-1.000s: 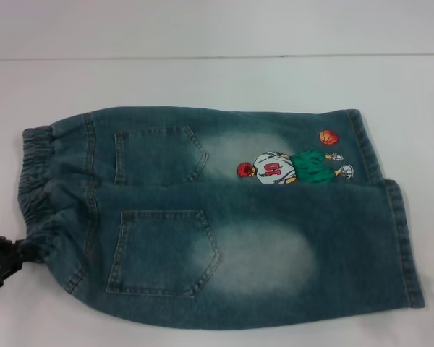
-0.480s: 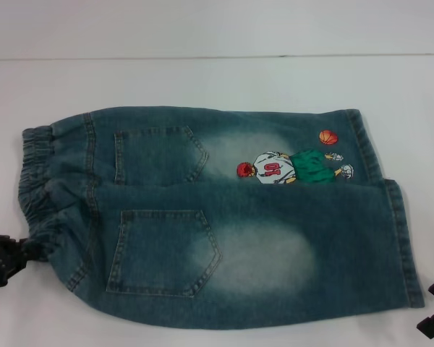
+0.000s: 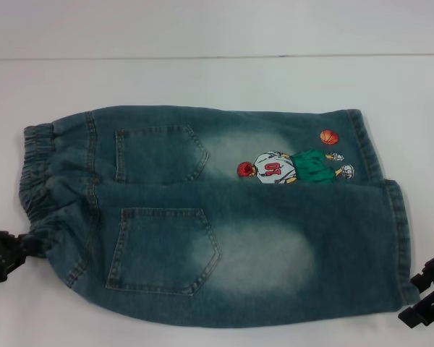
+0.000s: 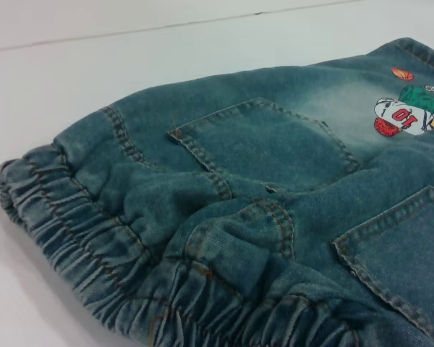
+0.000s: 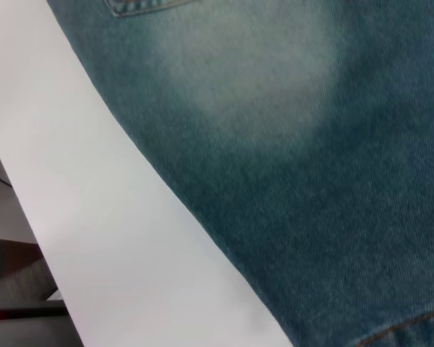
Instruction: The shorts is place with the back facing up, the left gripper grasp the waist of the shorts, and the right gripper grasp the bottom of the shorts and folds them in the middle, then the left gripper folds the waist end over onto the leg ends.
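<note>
The shorts [image 3: 224,217] lie flat on the white table, back pockets up, with the cartoon player [image 3: 289,168] on the far leg. The ruffled waist [image 3: 36,173] is at the left and the leg hems [image 3: 398,231] at the right. My left gripper [image 3: 18,249] sits at the near-left corner, shut on the bunched waistband. The left wrist view shows that gathered band [image 4: 79,238] close up. My right gripper [image 3: 423,293] stands open at the near hem corner, one finger on each side of it. The right wrist view holds faded denim [image 5: 289,144] and part of the table.
The white table [image 3: 202,87] stretches behind the shorts to a back edge. In the right wrist view its near edge [image 5: 29,217] shows, with dark floor clutter beyond it.
My right gripper has come in from the lower right corner to the near leg hem. The left gripper has barely moved, still holding the waistband.
</note>
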